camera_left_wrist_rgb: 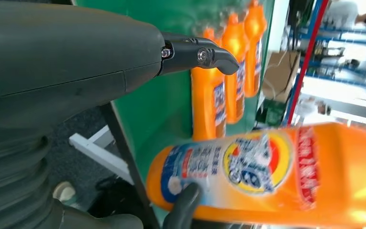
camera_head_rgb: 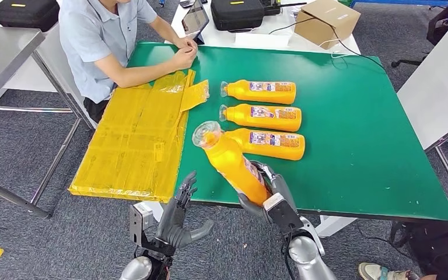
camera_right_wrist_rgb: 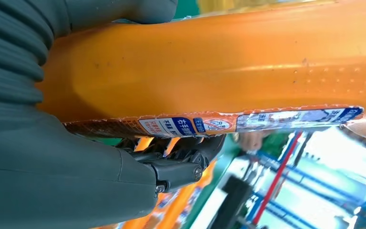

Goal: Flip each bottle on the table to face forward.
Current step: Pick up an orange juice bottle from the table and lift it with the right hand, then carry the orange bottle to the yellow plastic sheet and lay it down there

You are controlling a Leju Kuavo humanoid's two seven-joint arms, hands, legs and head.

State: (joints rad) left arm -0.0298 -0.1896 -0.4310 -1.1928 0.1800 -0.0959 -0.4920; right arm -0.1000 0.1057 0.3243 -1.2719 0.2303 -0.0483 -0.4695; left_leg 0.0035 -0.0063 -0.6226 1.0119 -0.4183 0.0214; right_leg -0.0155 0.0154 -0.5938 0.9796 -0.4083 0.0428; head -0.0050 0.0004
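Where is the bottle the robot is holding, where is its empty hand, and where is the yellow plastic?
held orange bottle [camera_head_rgb: 228, 160], head view, body.
left hand [camera_head_rgb: 178, 217], head view, palm.
yellow plastic sheet [camera_head_rgb: 134, 140], head view, middle.

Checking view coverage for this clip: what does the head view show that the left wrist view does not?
Head view alone: a seated person, the yellow plastic sheets, the right hand gripping the lifted bottle near its base, and the left hand open off the table edge. Left wrist view alone: the lifted bottle's front label close up, and blurred shelving behind. Both: the green table and three bottles lying in a row.
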